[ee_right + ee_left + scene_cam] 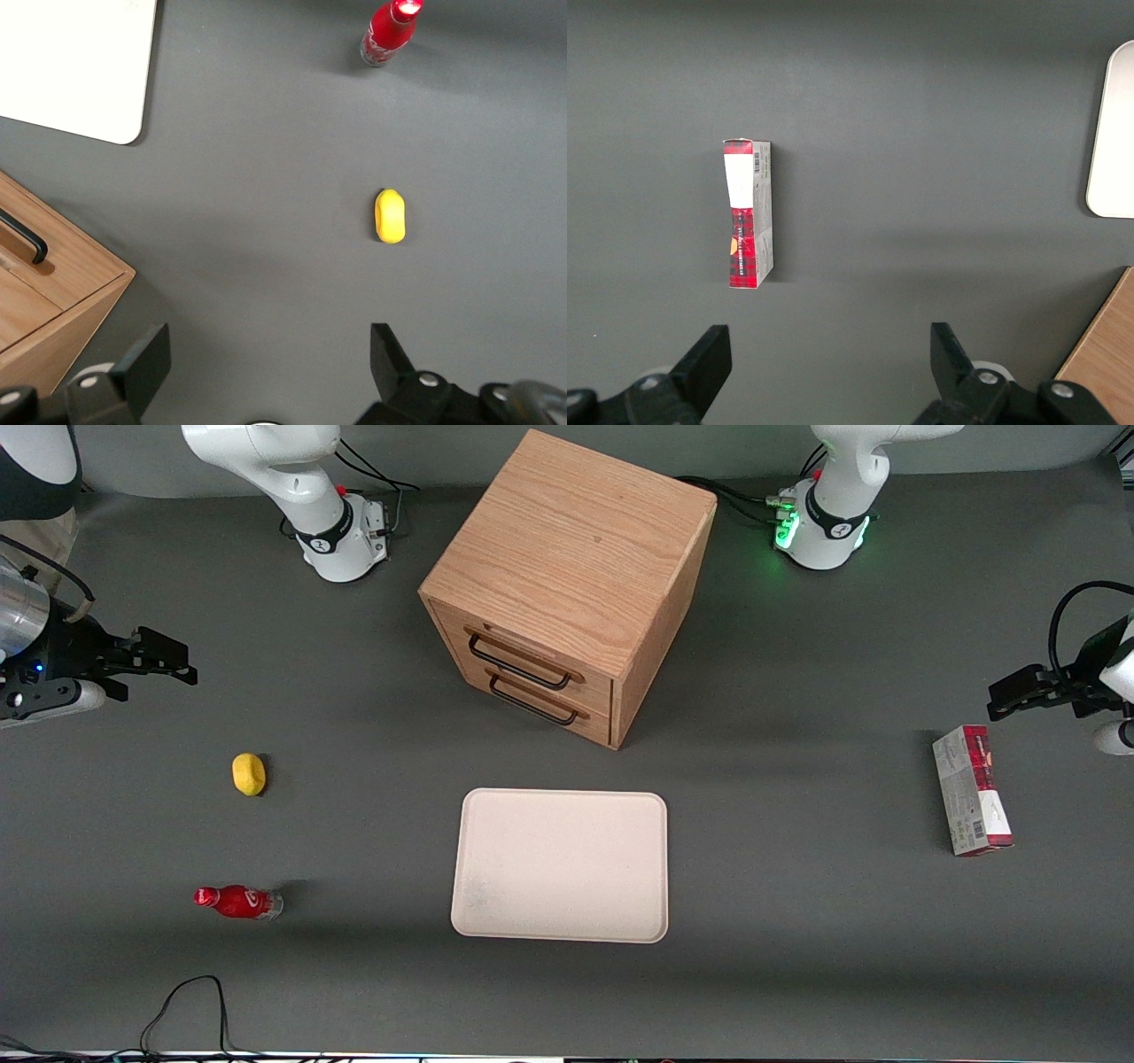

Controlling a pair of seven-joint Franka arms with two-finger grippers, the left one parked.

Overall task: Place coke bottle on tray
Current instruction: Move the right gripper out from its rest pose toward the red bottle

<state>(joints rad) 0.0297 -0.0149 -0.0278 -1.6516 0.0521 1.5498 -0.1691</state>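
The task stands at its opening step: nothing is grasped. The gripper (173,662) hangs above the worktop (797,957) at the working arm's end, its jaws released and spread wide with nothing between them. The coke bottle (237,902) lies on its side on the worktop well apart from the jaws and nearer the front camera than they are, its cap (407,9) pointing sideways. A lemon (249,774) lies between the jaws and the bottle. The tray (561,865) is bare and sits toward the table's middle, in front of the wooden cabinet (567,584).

In the inspector's judgement, the next move calls for carrying the jaws past the lemon and lowering them around the bottle. Open worktop surrounds the bottle, and the run from bottle to tray looks unobstructed; only the tray's raised rim needs clearing.
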